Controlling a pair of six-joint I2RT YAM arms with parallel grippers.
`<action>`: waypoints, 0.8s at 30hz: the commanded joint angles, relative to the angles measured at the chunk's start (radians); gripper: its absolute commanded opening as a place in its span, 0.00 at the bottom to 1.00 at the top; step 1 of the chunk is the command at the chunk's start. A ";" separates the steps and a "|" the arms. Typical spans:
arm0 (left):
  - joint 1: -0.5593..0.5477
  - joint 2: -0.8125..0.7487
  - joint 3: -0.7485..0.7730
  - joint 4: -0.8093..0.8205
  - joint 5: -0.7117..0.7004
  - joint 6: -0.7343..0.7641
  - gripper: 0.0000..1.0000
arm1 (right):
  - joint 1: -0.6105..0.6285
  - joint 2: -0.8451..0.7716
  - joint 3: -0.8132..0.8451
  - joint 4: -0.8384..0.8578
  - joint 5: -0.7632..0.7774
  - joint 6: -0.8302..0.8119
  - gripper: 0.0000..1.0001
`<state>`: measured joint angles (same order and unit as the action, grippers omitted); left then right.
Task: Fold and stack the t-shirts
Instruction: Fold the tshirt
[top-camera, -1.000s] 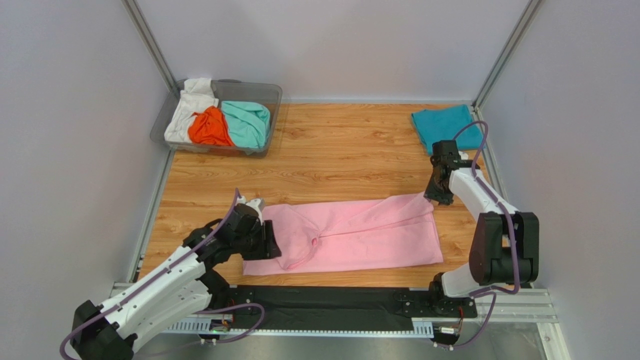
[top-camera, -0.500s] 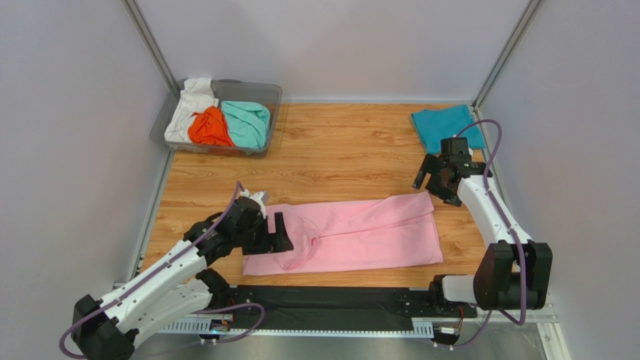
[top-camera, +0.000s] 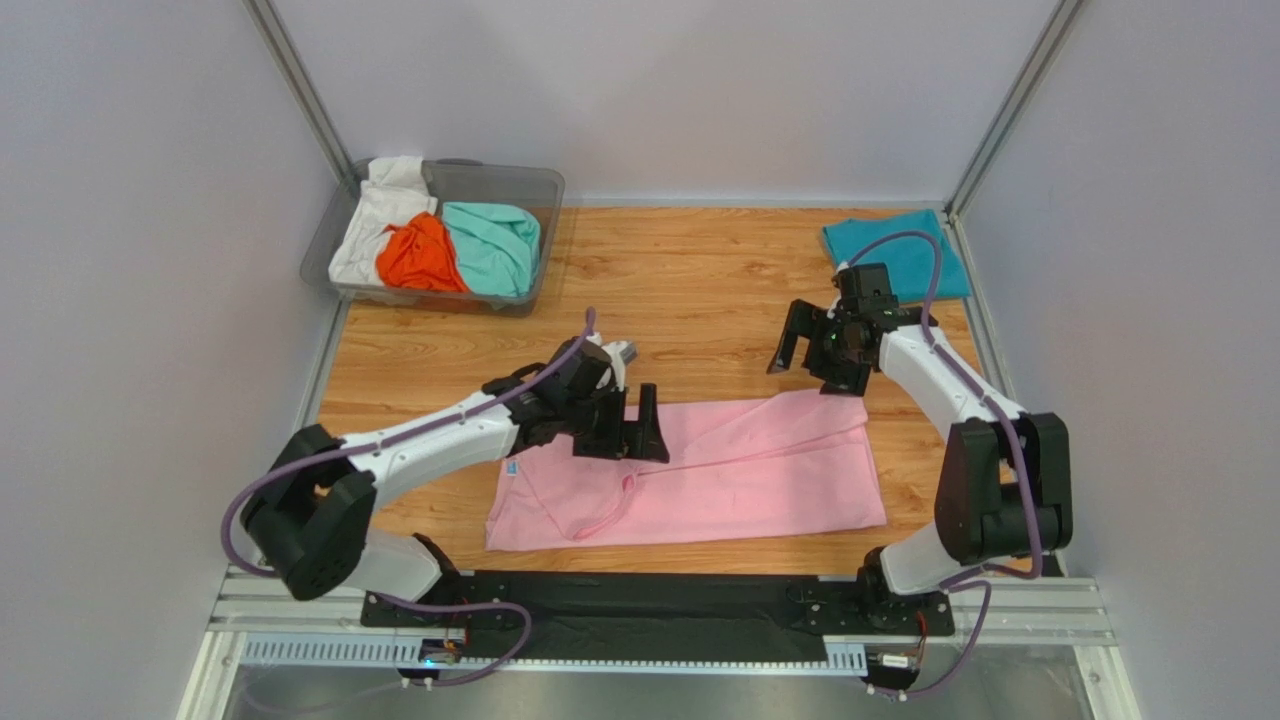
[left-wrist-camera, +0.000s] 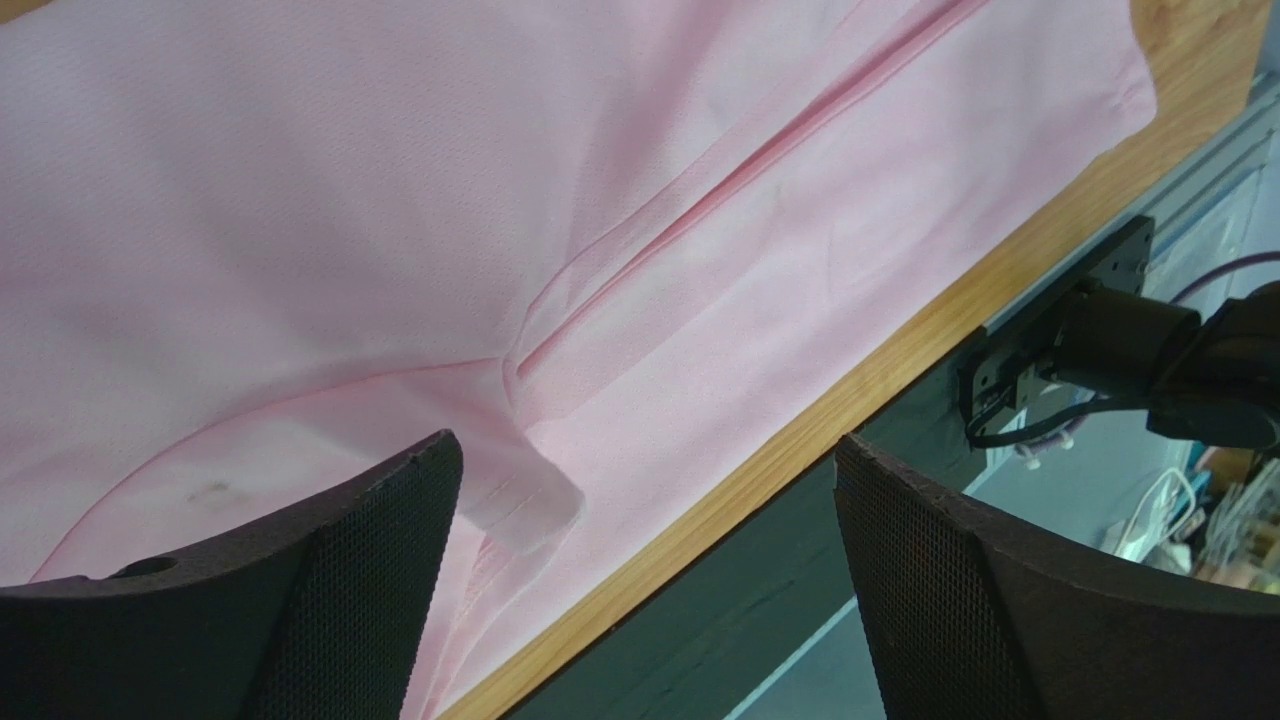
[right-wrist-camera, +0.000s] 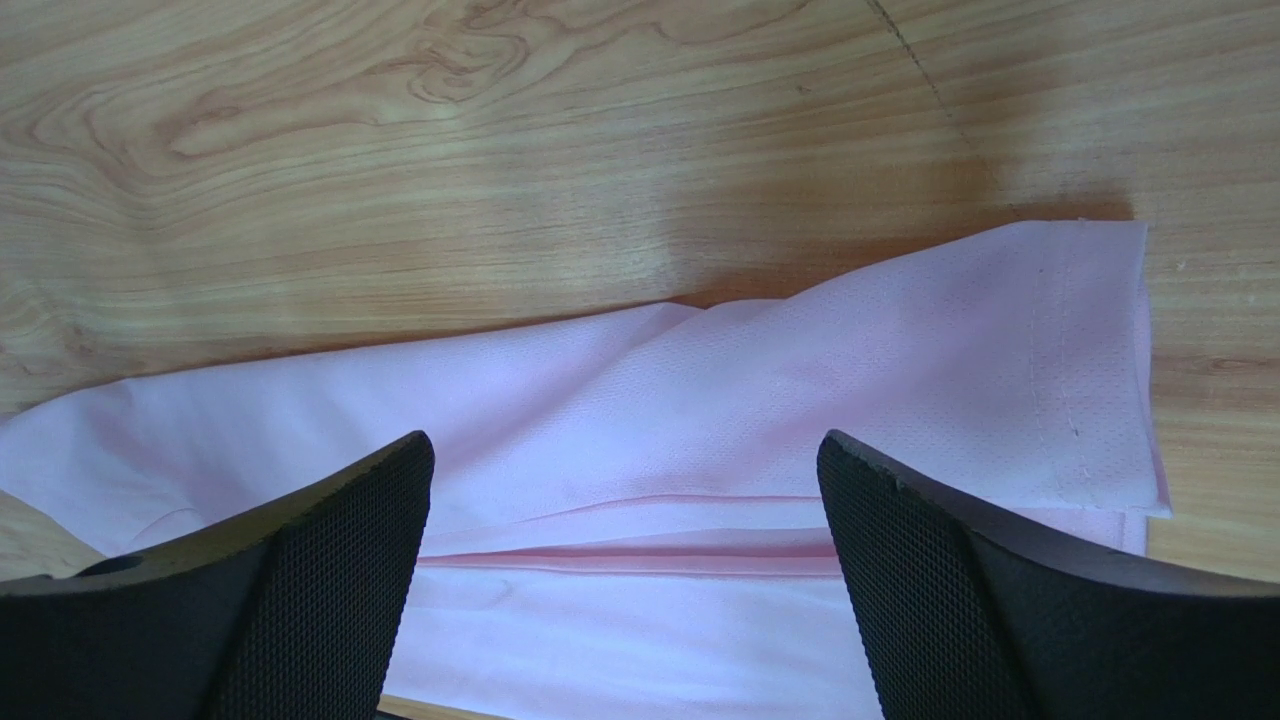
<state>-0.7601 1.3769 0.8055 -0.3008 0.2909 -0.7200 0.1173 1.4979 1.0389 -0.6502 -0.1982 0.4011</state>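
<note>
A light pink t-shirt (top-camera: 721, 473) lies folded lengthwise into a long strip near the table's front edge. My left gripper (top-camera: 652, 426) hovers open over the strip's far left part with nothing in it; the left wrist view shows pink cloth (left-wrist-camera: 451, 195) and a small sleeve fold between wide fingers (left-wrist-camera: 361, 585). My right gripper (top-camera: 807, 365) hangs open just above the strip's far right corner, empty, with the pink cloth (right-wrist-camera: 751, 390) below it. A folded teal-blue t-shirt (top-camera: 887, 248) lies at the back right.
A clear plastic bin (top-camera: 519, 173) stands at the back left with a white tee (top-camera: 368, 218), an orange tee (top-camera: 418, 255) and a mint-green tee (top-camera: 496, 243) in it. Bare wooden tabletop (top-camera: 676, 300) lies between bin and teal shirt. Grey walls close in on both sides.
Both grippers opened wider. The left one moved right and toward the far edge of the strip; the right one lifted and moved left, off the corner.
</note>
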 joint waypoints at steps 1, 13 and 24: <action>-0.047 0.089 0.073 0.072 0.057 0.050 1.00 | -0.001 0.050 0.032 0.050 0.025 0.019 1.00; -0.113 0.160 -0.046 0.072 0.048 0.016 1.00 | -0.076 0.148 -0.063 0.084 0.152 0.033 1.00; -0.154 0.088 0.072 -0.003 0.010 0.053 1.00 | -0.087 0.069 -0.045 0.078 0.099 0.024 1.00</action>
<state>-0.9012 1.5394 0.8207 -0.2649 0.3340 -0.6975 0.0357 1.6440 0.9787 -0.5900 -0.0742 0.4294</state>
